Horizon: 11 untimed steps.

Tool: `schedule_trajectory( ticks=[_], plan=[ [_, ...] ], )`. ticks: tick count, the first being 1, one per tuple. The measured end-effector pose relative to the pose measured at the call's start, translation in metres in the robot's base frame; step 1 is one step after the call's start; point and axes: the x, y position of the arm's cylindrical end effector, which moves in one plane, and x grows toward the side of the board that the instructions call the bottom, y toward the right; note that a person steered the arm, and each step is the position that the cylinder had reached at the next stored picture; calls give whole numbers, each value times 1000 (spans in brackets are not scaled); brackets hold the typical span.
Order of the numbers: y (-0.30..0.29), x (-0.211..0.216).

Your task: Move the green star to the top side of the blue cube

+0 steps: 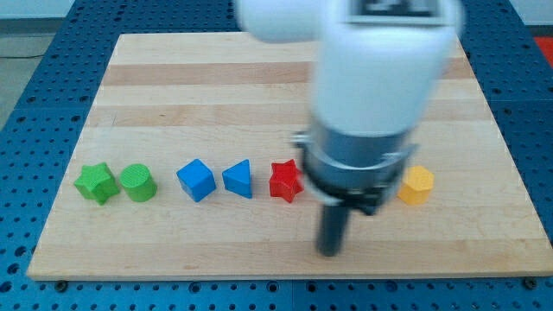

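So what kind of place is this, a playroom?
More likely a robot lab bench. A wooden board lies on a blue metal table full of holes, toy blocks like the green star stand in a row, and my tip hangs below them.

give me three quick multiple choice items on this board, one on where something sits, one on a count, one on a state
1. What lies just to the view's right of the green star?
A. green cylinder
B. yellow block
C. red star

2. How many blue blocks show?
A. one
B. two
C. four

3. My tip is:
A. pressed on the green star
B. on top of the blue cube
C. apart from every block

Key: 1 A, the green cylinder sits beside the star. 2 B, the blue cube and the blue triangle. 3 C, the tip stands below the row, nearest the red star.
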Motion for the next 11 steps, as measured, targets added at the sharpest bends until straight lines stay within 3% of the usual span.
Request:
schedule_trajectory(
  ticks=[3, 4, 6, 8, 11],
  plan=[
    [-247, -19],
    [-288, -36],
    [-270, -98],
    [-210, -149],
    [-161, -172]
  ],
)
